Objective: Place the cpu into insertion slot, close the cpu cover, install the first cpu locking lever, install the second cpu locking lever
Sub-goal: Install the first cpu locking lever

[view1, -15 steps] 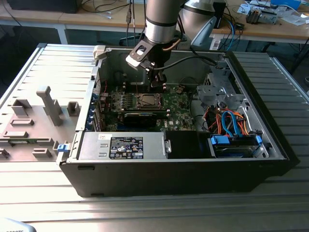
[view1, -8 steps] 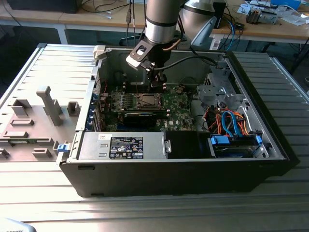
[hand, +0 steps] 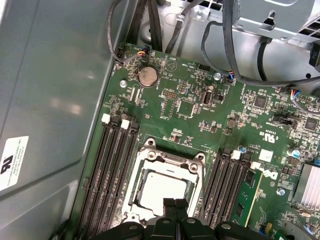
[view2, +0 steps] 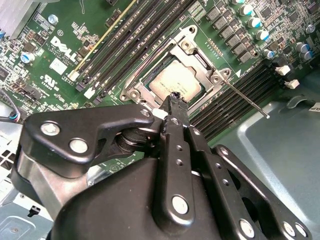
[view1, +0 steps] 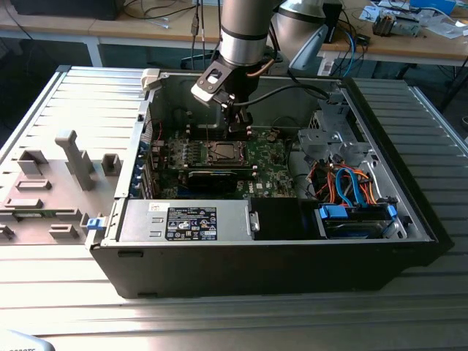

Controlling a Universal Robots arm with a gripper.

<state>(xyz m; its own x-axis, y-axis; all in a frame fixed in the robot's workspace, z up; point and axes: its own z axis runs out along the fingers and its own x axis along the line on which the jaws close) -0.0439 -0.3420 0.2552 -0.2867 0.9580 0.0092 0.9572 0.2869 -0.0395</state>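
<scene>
The cpu (hand: pixel 161 194) (view2: pixel 176 81) lies flat in the insertion slot (view1: pixel 223 152), its silvery top showing through the window of the cpu cover (hand: pixel 167 159) (view2: pixel 200 62), which lies down flat over it. My gripper (hand: pixel 175 201) (view2: pixel 173 96) (view1: pixel 240 126) is shut with nothing between its black fingers, and its tip hovers just over one edge of the chip. A thin metal locking lever (view2: pixel 246 99) sticks out from a socket corner, slanting over the memory slots beside it. Whether the tip touches the chip or the cover, I cannot tell.
Rows of narrow memory slots (hand: pixel 107 170) (hand: pixel 227 177) flank the socket. The grey case wall (hand: pixel 50 100) runs close beside them. A long black card (view1: pixel 212 178), the power supply (view1: pixel 186 219) and a drive bay with blue cables (view1: pixel 351 208) fill the case. A grey fixture (view1: pixel 58 183) lies outside on the exterior view's left.
</scene>
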